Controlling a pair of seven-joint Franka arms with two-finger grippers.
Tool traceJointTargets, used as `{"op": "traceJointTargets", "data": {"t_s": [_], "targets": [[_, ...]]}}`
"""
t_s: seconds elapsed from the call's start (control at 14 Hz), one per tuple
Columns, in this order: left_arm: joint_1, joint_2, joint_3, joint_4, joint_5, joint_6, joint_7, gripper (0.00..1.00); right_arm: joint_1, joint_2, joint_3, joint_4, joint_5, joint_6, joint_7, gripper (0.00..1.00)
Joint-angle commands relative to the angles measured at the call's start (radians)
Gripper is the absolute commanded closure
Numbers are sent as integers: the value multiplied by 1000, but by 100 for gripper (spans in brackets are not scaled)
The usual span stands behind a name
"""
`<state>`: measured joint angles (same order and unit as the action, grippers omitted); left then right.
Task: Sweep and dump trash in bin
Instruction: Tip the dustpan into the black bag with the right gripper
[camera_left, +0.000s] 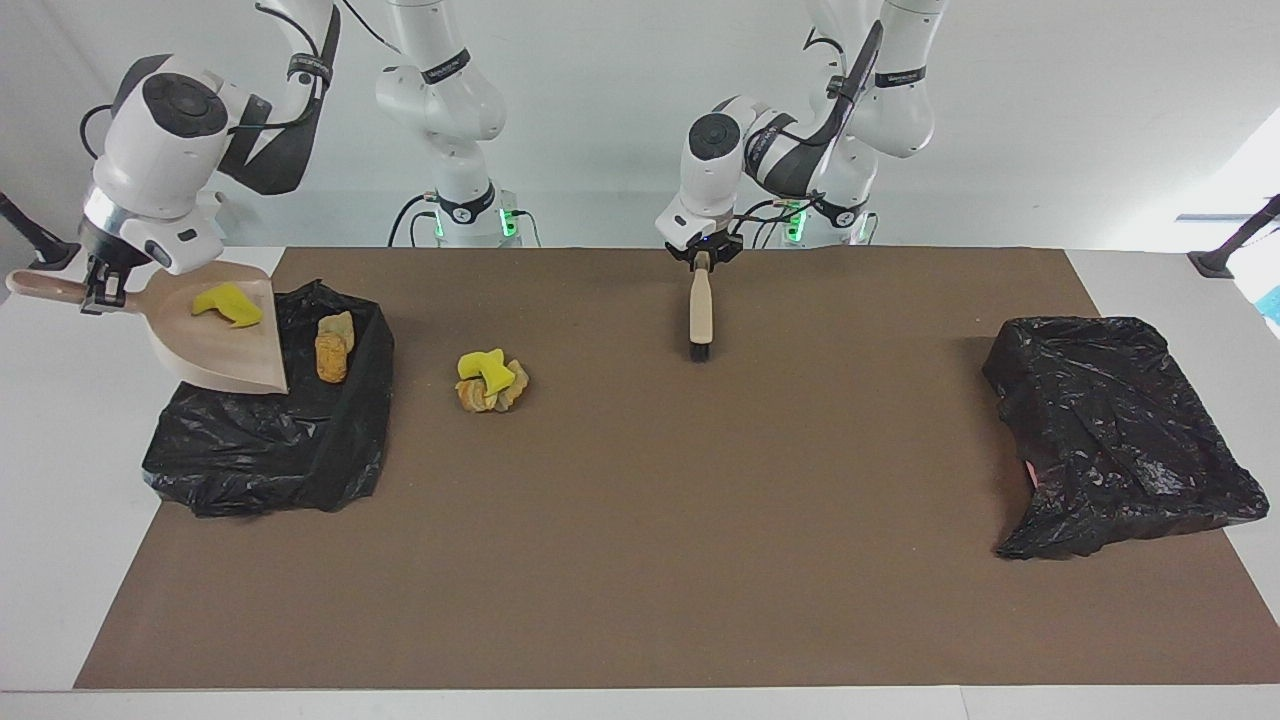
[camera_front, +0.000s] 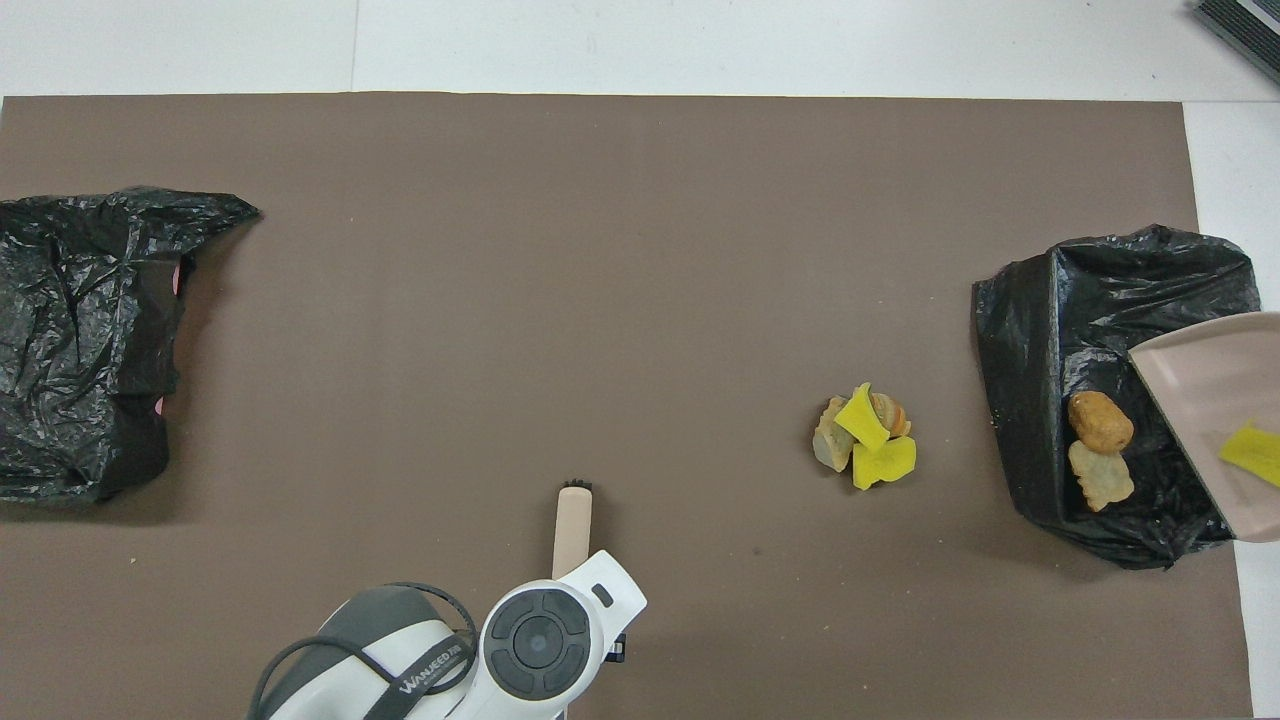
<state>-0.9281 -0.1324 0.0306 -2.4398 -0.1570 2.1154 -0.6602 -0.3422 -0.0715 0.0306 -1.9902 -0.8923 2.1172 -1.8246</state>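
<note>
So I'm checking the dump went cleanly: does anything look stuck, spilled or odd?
One yellow chunk is on the tilted dustpan over the bin, while two brown lumps lie inside. A small trash pile sits unswept on the mat beside the bin.

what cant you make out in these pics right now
- Overhead view: the picture's edge cuts off the dustpan. Its handle and the right gripper lie outside.
- Overhead view: the left arm's wrist covers the left gripper and the top of the brush handle.
- Both views: crumpled black plastic hides the inside of the bin at the left arm's end.
</note>
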Motion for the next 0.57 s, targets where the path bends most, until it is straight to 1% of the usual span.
{"op": "traceJointTargets", "data": {"t_s": [0.0,0.14,0.21,0.36,0.5], "targets": [[-9,-13,20,-7,-12,12,-9,0,73,-33,11,-4,-149,-129,99,100],[32,-12,20,19,-12,3,7,0,171,-33,14,-21,-200,-219,180,100],[58,-12,20,28,-12,1,8,0,187,-16,14,-24,-236,-244,233,100],[122,-12,22,57,-4,1,14,0,193,9,14,-24,-252,-234,255,100],[210,-7,22,97,2,1,113,0,196,9,14,-18,-287,-244,263,100]]}}
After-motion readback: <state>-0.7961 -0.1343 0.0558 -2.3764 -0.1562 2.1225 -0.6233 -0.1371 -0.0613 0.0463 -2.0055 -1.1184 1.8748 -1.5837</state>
